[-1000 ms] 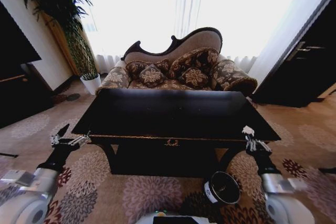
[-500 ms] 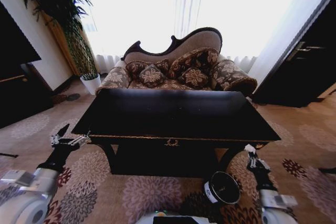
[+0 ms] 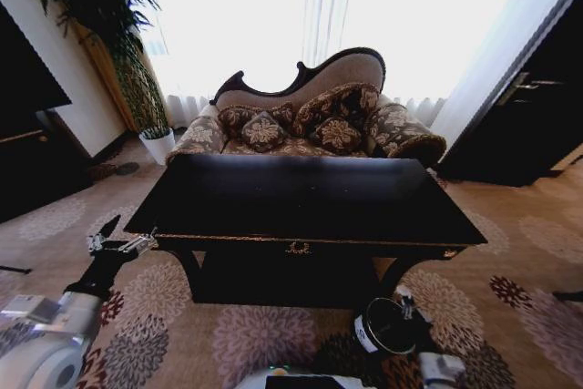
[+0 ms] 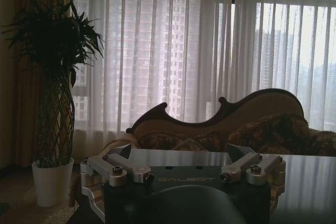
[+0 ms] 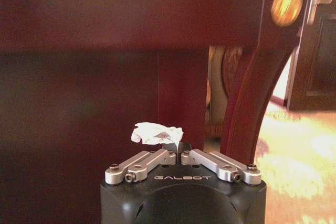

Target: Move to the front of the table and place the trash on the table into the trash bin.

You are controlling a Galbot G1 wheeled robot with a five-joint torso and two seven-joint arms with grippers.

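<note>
The black table with gold trim stands right in front of me, its top bare. The trash bin sits on the carpet below the table's front right part. My right gripper hangs low at the bin's far right rim, shut on the trash, a crumpled white tissue. In the right wrist view this gripper faces the table's dark apron and a curved leg. My left gripper is held open off the table's front left corner, with nothing in it.
A patterned sofa stands behind the table under bright curtained windows. A tall potted plant is at the back left and a dark door at the right. Flowered carpet lies open on both sides.
My right gripper has come down and leftward with the tissue, from the table's front right corner to the bin's rim. The left arm has not moved.
</note>
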